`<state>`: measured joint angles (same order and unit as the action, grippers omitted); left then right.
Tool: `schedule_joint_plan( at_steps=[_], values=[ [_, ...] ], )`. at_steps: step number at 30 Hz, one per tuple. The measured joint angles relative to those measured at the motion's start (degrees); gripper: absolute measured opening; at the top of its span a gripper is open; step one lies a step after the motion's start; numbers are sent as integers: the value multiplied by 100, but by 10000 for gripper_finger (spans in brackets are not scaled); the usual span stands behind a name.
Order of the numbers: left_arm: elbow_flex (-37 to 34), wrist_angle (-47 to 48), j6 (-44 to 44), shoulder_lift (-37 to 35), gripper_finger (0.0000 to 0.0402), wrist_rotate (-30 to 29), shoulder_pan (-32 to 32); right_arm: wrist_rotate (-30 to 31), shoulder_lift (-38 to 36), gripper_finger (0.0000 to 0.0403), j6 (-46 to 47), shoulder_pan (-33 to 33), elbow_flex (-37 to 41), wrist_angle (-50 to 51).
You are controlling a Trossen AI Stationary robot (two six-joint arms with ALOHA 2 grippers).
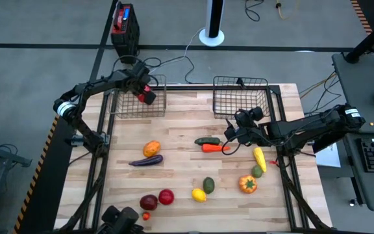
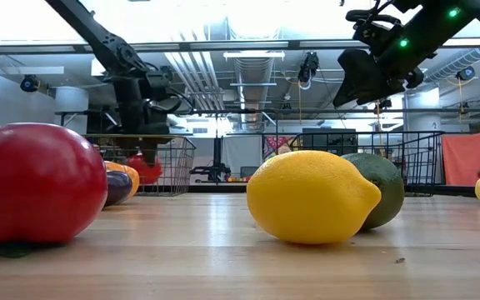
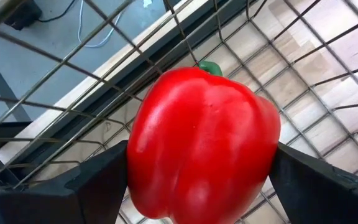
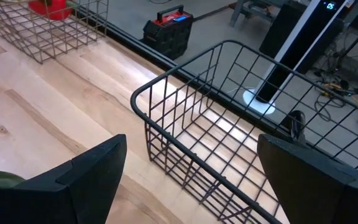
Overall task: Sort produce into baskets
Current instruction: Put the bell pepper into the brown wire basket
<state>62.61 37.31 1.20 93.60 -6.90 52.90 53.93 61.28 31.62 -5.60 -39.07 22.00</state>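
My left gripper (image 1: 147,96) is shut on a red bell pepper (image 3: 201,143) inside the left wire basket (image 1: 135,107) at the table's far left; the pepper also shows in the low view (image 2: 144,169). My right gripper (image 1: 229,134) is open and empty, raised above the table just near of the right wire basket (image 1: 240,97); the basket lies ahead of the fingers in the right wrist view (image 4: 229,143). An orange carrot (image 1: 211,148) and a dark green piece (image 1: 206,140) lie on the table beside my right gripper. My left gripper pinches the red pepper's two opposite sides (image 3: 135,168) between its two fingers (image 3: 95,186). The fingers slant down into the basket from its far left. The pepper's green stem (image 3: 210,67) points away from the gripper. I cannot tell whether the pepper touches the basket floor.
Loose produce lies on the wooden table: an orange pepper (image 1: 151,149), a purple eggplant (image 1: 146,160), a yellow piece (image 1: 259,157), an orange pepper (image 1: 248,184), a green piece (image 1: 208,184), a lemon (image 1: 199,194) and a red apple (image 1: 166,196). Bare wood lies between the baskets.
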Motion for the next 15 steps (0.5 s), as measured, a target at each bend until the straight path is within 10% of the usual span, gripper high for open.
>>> schedule_joint_plan(
  at_steps=[15],
  values=[
    [-116, 130, 291, 0, 329, 2, 88, -13, 0, 354, -4, -1, 0, 0]
  ],
)
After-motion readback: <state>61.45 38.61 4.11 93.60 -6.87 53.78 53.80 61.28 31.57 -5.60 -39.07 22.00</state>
